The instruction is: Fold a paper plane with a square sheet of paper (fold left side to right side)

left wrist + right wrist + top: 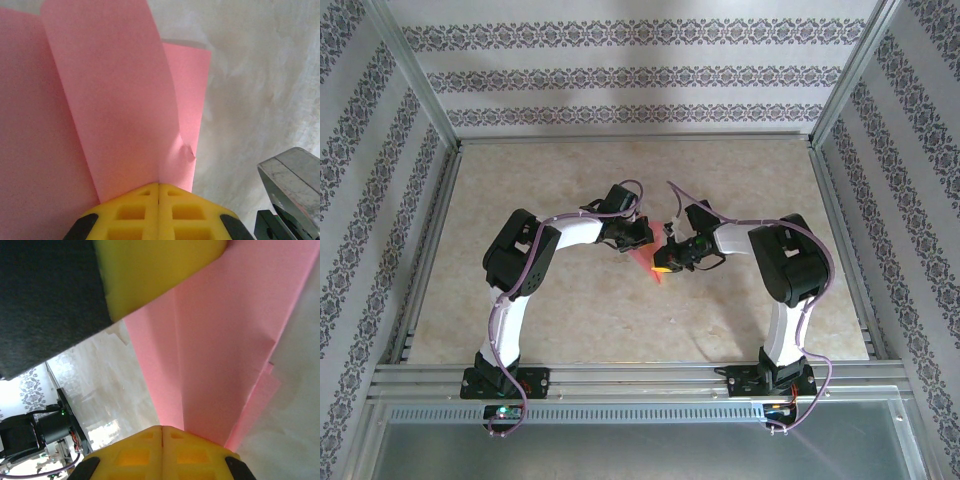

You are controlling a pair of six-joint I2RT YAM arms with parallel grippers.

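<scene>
The salmon-pink sheet of paper (650,263) is folded into overlapping layers and hangs between the two grippers at the middle of the table. In the left wrist view the paper (115,100) fans away from my left gripper (159,185). Its yellow fingers (130,215) are shut, with a fold line running into the tips. In the right wrist view the paper (225,355) runs from my right gripper (162,428), also shut on a crease, up to the left gripper's yellow finger (150,270). From above, the left gripper (642,240) and right gripper (666,264) nearly touch.
The beige marbled tabletop (570,310) has aluminium rails (640,378) at its near edge and patterned walls (630,75) around it. A grey metal part of the right arm (292,185) sits close to the left fingers.
</scene>
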